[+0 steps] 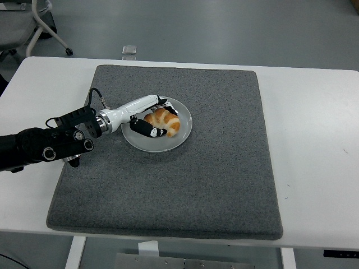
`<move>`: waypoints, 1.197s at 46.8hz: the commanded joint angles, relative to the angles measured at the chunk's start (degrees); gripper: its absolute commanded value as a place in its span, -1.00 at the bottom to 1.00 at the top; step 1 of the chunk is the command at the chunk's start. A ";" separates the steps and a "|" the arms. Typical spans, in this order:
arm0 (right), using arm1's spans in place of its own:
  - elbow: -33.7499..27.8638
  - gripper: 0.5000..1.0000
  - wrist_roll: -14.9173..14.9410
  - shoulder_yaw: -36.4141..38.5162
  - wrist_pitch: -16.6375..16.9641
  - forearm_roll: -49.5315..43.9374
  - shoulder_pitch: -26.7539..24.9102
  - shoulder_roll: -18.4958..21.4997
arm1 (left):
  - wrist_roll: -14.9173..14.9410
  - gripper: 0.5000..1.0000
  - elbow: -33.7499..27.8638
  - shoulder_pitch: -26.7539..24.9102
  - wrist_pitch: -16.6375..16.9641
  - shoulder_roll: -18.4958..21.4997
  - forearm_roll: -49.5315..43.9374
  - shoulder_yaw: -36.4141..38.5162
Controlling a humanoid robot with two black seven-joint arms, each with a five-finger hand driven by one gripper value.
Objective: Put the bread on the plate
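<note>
a single head view looks from high on the robot's side, forward and down over the white table (pixel 314 140), whose near edge runs along the bottom of the frame. the grey mat (pixel 224 168) fills the middle at moderate range. beyond the table's far edge, grey floor (pixel 224 28) and a chair's legs (pixel 47 25) show at top left

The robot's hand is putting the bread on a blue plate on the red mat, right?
Not quite. The mat is dark grey, not red, and the plate is whitish, not blue, as the head view shows. The rest holds: the left hand has the bread on the plate.
</note>
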 commanded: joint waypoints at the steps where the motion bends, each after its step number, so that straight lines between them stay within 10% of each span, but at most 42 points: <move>1: 0.01 0.72 -0.02 0.11 -1.22 0.11 0.00 0.00 | 0.06 -1.00 0.50 0.54 0.85 0.02 -0.40 -0.13; 11: 0.00 0.72 -0.02 0.02 -1.31 0.11 0.00 0.00 | 0.15 -0.94 0.50 0.72 1.47 0.02 -1.19 -0.39; 15: 0.00 0.72 0.07 0.02 -1.31 0.11 0.00 0.00 | 0.15 -0.38 0.50 0.72 2.26 0.02 -1.28 -0.75; 29: 0.09 0.72 0.07 0.02 -1.31 0.11 0.00 0.00 | 0.15 0.26 -0.47 0.54 3.05 0.11 -1.28 -3.21; 56: 0.27 0.72 0.07 -0.07 -1.23 0.19 0.00 0.00 | 0.15 0.63 -2.14 -1.12 0.51 3.18 -2.51 -9.26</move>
